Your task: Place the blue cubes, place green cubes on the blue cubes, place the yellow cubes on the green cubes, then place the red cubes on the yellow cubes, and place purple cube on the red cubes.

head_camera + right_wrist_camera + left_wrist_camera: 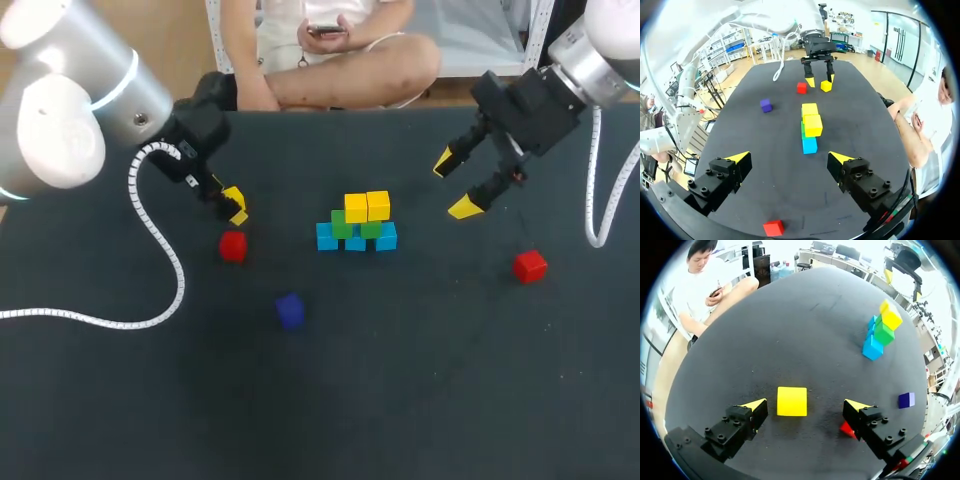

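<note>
the smooth cube stack [357, 222] runs side to side on the dark worktop [420, 380]. left jaws are open, a yellow cube [792, 401] between them; right jaws are open too.

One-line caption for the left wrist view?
Left gripper, jaws open, over a loose yellow cube; red cube beside it, unfinished stack beyond.

Bright, even light from above lit the dark table [420, 400]; faint soft shadows sat under the left tool [807, 404], with white glare far ahead of it
</note>
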Available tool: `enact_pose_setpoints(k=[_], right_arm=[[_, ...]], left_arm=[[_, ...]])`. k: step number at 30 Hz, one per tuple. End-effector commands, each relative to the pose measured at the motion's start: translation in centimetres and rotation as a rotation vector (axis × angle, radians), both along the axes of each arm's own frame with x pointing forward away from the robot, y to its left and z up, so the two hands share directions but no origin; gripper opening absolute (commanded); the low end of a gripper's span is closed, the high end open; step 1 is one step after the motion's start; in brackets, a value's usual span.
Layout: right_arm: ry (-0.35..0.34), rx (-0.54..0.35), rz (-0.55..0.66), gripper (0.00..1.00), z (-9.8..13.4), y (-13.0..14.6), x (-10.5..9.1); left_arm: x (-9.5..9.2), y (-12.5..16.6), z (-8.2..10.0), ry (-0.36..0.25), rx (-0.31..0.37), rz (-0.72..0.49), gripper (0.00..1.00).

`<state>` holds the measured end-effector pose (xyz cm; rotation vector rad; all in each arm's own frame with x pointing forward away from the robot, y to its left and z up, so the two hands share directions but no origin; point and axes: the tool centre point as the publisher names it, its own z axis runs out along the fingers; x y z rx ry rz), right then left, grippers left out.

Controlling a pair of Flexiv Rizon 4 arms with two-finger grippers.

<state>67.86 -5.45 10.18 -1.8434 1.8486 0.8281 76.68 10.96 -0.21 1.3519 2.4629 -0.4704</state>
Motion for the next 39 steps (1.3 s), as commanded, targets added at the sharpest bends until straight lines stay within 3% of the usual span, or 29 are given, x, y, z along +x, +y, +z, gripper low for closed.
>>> enact_pose_setpoints(k=[1, 21, 23, 25, 30, 39], right_arm=[[0.0, 0.002, 0.001, 1.0, 0.0, 0.0, 0.0], [0.0, 0.002, 0.001, 1.0, 0.0, 0.0, 0.0], [0.0, 0.002, 0.001, 1.0, 0.0, 0.0, 0.0], [0.0, 0.002, 0.001, 1.0, 0.0, 0.0, 0.0], [0.0, 0.002, 0.001, 1.0, 0.0, 0.0, 0.0], [0.0, 0.002, 0.001, 1.0, 0.0, 0.0, 0.0]], left_arm=[[0.3, 0.3, -0.3, 0.009, 0.0, 0.001, 1.0], [1.3, 0.3, -0.6, -0.005, -0.001, -0.009, 1.0], [1.4, 0.3, -0.7, -0.005, 0.001, -0.01, 0.82], [1.4, 0.3, -0.8, -0.004, 0.004, -0.013, 0.49], [1.3, 0.5, -1.0, 0.0, 0.006, -0.014, 0.41], [1.3, 0.4, -1.0, -0.01, -0.005, -0.027, 0.4]])
